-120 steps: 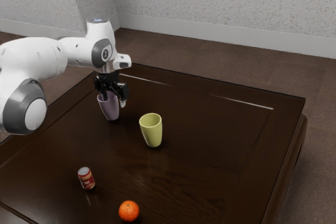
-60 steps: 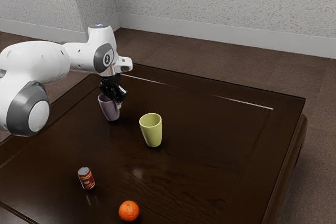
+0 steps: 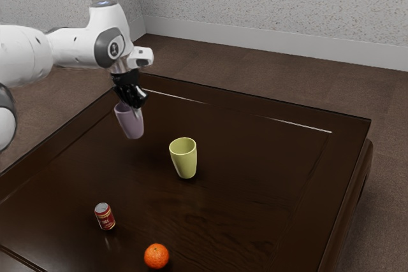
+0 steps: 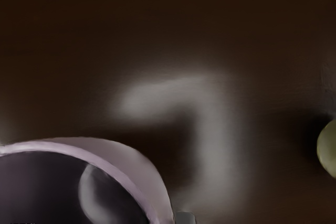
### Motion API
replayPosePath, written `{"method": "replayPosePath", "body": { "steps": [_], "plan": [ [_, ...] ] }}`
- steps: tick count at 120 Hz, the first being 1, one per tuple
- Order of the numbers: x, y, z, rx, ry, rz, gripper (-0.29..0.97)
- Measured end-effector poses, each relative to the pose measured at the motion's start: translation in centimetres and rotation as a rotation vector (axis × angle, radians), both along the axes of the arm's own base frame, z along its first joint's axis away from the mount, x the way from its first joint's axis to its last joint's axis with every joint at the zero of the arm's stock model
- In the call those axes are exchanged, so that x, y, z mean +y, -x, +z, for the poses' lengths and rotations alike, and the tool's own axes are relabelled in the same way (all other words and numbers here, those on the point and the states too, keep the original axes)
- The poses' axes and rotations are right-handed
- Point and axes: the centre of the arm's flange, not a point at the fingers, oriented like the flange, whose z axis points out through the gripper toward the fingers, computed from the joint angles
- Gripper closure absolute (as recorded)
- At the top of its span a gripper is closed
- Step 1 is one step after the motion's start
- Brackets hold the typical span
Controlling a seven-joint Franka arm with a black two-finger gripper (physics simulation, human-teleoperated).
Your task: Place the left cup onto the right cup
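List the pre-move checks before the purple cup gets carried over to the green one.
1. Grip: gripper shut on the rim of the purple cup: ok.
2. Purple cup off the table: ok, by the look of it.
3. Purple cup mouth up, slightly tilted: ok.
4. Green cup upright, mouth open: ok.
5. Path between the cups free; soda can and orange sit away from it: ok.
6. Height enough to pass over the green cup's rim: cannot tell.

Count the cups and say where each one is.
2. The purple cup hangs in the gripper above the table; the yellow-green cup stands upright on the table.
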Motion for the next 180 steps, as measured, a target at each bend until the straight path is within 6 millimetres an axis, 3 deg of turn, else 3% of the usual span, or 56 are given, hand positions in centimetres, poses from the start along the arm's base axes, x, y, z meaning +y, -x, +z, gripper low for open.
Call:
{"method": "replayPosePath", "body": {
  "steps": [9,18,30,41,49,56,72,84,103,115,128,142,161,180],
  "plan": [
    [-4.3,2.1,5.5,-0.036,-0.012,-0.085,0.77],
    [-6.8,3.3,8.0,-0.037,-0.026,-0.139,0.78],
    [-9.0,4.0,9.4,-0.026,-0.034,-0.185,0.78],
    [-13.3,3.4,10.2,-0.03,-0.038,-0.256,0.78],
    [-16.3,2.5,9.5,-0.022,-0.047,-0.299,0.78],
    [-17.5,1.9,7.9,0.003,-0.052,-0.315,0.78],
    [-18.1,1.0,3.3,0.073,-0.06,-0.315,0.79],
    [-18.0,1.2,1.6,0.103,-0.06,-0.312,0.79],
    [-17.9,1.4,2.3,0.092,-0.062,-0.307,0.79],
    [-19.0,1.5,3.1,0.075,-0.063,-0.321,0.79],
    [-19.5,1.3,2.3,0.074,-0.058,-0.323,0.79],
    [-18.9,1.1,1.1,0.086,-0.026,-0.297,0.53],
    [-18.3,1.5,2.0,0.088,0.0,-0.281,0.25],
    [-16.9,6.8,9.5,0.04,0.052,-0.27,0.12]
  ]
}}
